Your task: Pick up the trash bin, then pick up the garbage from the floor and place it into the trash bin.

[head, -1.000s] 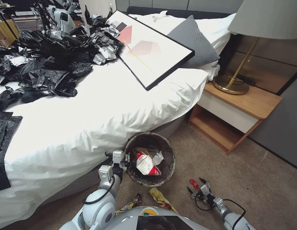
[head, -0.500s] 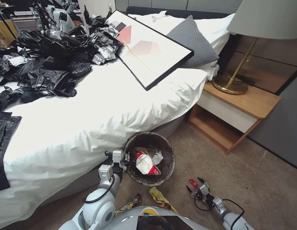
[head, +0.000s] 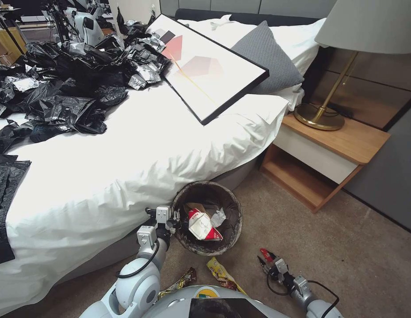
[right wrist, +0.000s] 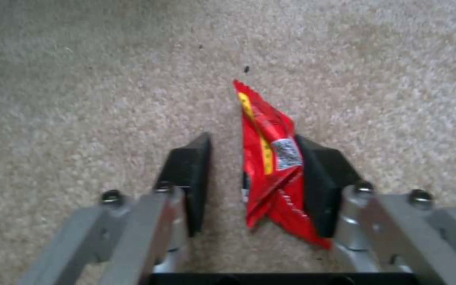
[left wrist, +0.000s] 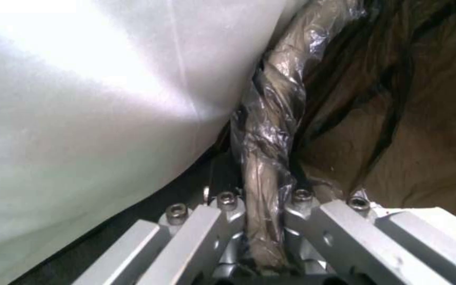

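**Red wrapper between the right jaws, bin held at its rim**

The small round trash bin [head: 208,219], lined with a crinkled dark brown-black plastic bag, sits on the beige carpet [head: 338,247] against the foot of the white-sheeted bed [head: 126,168]. Inside it lie a crushed red-and-white paper cup [head: 200,226], a crumpled white tissue [head: 218,217] and a tan folded paper [head: 195,208]. The left gripper [head: 173,219] is clamped on the bin's near-left rim; the left wrist view shows the bag-wrapped rim [left wrist: 267,158] pinched between its fingers.

The right gripper [head: 264,259] is down at the carpet, right of the bin, jaws parted around a small flat red snack wrapper [right wrist: 270,158] with a yellow stripe and a white label. The wrapper leans against one black finger pad [right wrist: 325,178]; the other pad stands apart from it.

Two yellow-gold snack wrappers [head: 221,274] lie on the carpet just in front of the bin, close to the robot's body.
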Controlling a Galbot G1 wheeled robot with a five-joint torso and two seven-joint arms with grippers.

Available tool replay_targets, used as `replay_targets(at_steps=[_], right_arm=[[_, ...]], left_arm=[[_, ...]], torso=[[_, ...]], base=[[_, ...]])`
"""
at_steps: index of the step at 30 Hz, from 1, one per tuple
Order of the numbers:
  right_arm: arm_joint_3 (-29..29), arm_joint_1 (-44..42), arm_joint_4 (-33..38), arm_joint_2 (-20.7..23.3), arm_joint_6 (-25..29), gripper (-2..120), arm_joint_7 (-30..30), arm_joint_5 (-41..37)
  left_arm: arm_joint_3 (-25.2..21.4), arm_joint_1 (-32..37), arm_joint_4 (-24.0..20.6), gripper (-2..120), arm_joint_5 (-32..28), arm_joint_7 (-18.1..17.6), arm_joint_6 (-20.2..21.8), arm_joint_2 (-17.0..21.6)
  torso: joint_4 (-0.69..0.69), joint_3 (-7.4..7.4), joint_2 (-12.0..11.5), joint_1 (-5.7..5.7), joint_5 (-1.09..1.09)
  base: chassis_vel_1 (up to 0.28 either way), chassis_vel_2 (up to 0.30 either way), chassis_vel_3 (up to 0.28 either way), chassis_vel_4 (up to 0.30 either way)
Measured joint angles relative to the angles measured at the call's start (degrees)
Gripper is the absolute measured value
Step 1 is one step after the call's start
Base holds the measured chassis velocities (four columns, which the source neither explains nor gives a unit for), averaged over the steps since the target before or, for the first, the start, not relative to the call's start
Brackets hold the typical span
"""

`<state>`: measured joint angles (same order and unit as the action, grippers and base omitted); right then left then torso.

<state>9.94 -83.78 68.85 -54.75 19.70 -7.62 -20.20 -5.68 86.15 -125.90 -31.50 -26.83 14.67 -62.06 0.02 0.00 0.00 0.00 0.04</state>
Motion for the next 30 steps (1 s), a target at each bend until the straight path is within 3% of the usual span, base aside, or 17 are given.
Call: replay_targets(at_steps=[5, 7, 12, 30], right_arm=[[-0.1, 0.0, -0.1, -0.2, -0.3, 23, 0.1, -0.8], [-0.2, 0.2, -0.2, -0.2, -0.4, 11, 0.6, -1.0], [-0.2, 0.2, 0.4, -0.1, -0.7, 0, 1.4, -1.0], [0.6, -0.1, 2.4, 0.3, -0.4, 0, 3.0, -0.2]], left_arm=[[0.0, -0.1, 0.0, 2, -0.2, 0.0, 0.0, 0.2], [0.0, -0.2, 0.0, 2, -0.2, -0.1, 0.0, 0.2], [0.0, -0.3, 0.1, 2, -0.3, -0.1, 0.0, 0.2], [0.1, -0.6, 0.3, 2, -0.4, -0.1, 0.1, 0.1]], torso=[[-0.01, 0.00, 0.0, 0.00, -0.02], [-0.02, 0.00, 0.0, 0.00, -0.01], [-0.02, 0.00, 0.0, 0.00, -0.03], [-0.02, 0.00, 0.0, 0.00, -0.04]], base=[[0.000, 0.000, 0.000, 0.000], [0.000, 0.000, 0.000, 0.000], [0.000, 0.000, 0.000, 0.000], [0.000, 0.000, 0.000, 0.000]])
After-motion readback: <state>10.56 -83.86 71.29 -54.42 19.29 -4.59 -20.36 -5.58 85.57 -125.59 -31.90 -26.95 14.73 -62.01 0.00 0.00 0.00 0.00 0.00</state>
